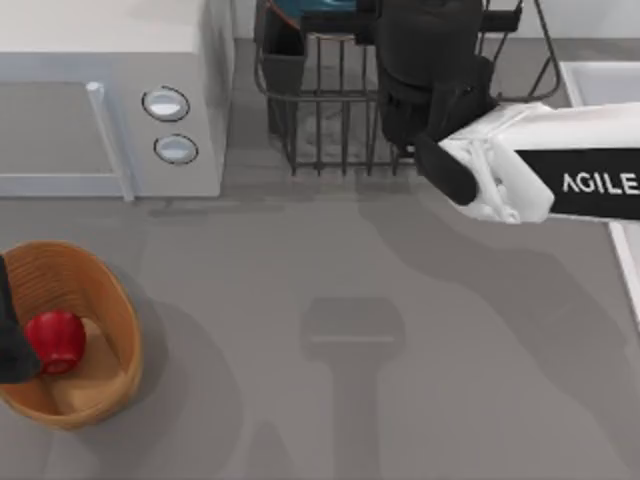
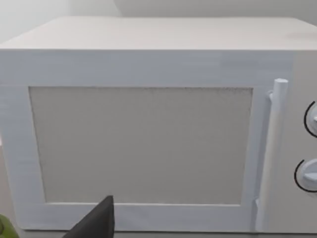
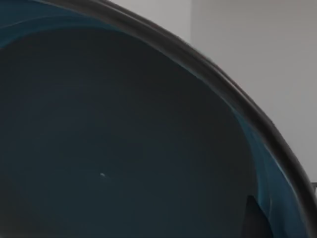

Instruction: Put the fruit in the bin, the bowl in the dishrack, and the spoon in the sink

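The deep blue-teal glazed bowl (image 1: 300, 10) sits at the far edge of the top view, in or over the large dark wire dishrack (image 1: 340, 110), with the right arm's hand (image 1: 425, 60) reaching above the rack next to it. In the right wrist view the bowl's dark inside (image 3: 114, 144) is very close, with a dark finger (image 3: 257, 218) near its wall, so the hand seems to hold the rim; whether it grips or has let go I cannot tell.

A glazed bowl is stiff, slick and breakable, and probably fairly heavy; I judge the rim the only good hold, pinched across the wall.

The small glossy red fruit (image 1: 56, 340) lies in the oval tan wicker bin (image 1: 100, 385) at the surface's left, beside the left arm's dark hand (image 1: 12, 345), whose state is also unclear.
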You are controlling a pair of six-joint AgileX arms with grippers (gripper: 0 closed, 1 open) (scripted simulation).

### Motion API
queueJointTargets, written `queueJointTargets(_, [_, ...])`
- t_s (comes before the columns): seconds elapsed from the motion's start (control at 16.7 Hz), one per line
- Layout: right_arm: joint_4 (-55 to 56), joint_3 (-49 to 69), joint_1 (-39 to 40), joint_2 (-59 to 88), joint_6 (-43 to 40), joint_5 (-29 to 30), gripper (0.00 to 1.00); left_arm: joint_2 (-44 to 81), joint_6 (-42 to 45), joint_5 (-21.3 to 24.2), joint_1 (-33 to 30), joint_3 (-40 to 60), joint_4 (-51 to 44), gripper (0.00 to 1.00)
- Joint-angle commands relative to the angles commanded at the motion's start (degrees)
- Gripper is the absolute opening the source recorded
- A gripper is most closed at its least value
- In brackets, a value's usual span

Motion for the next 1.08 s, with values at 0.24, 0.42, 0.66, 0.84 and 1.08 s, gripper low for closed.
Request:
queueJointTargets(0.24, [0.00,0.00,0.00,0.00,0.00,0.00,0.15,0.00,0.00,0.00,0.00,0.00,0.00,1.00])
queueJointTargets(0.42, [0.00,0.00,0.00,0.00,0.00,0.00,0.38,0.00,0.00,0.00,0.00,0.00,0.00,1.00])
queueJointTargets(0.66, [0.00,0.00,0.00,0.00,0.00,0.00,0.68,0.00,0.00,0.00,0.00,0.00,0.00,1.00])
queueJointTargets(0.84, [0.00,0.00,0.00,0.00,0.00,0.00,0.90,0.00,0.00,0.00,0.00,0.00,0.00,1.00])
queueJointTargets(1.08, [0.00,0.00,0.00,0.00,0.00,0.00,1.00,0.00,0.00,0.00,0.00,0.00,0.00,1.00])
